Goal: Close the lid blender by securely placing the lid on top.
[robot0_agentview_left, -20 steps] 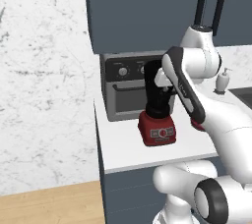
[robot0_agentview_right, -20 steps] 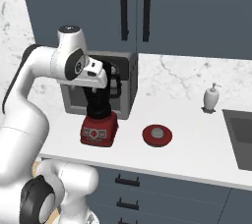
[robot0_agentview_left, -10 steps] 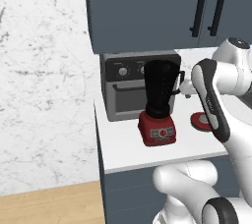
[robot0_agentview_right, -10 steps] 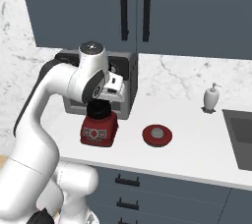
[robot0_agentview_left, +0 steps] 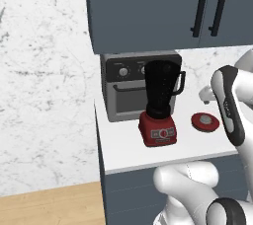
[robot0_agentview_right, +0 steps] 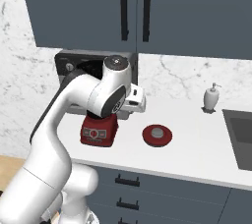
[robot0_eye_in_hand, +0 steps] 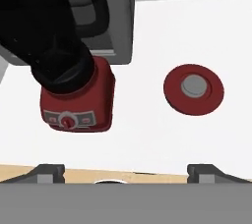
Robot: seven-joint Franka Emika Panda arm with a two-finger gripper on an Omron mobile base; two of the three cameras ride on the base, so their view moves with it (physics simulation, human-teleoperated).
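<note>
my pincer hangs apart and empty; i should centre over the lid beside the blender, then drop straight.

lid on counter, R of blender

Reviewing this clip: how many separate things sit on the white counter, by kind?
Blender: 1
Lid, lying beside the blender, not on it: 1
Toaster oven: 1
Soap dispenser: 1
Total: 4
</note>
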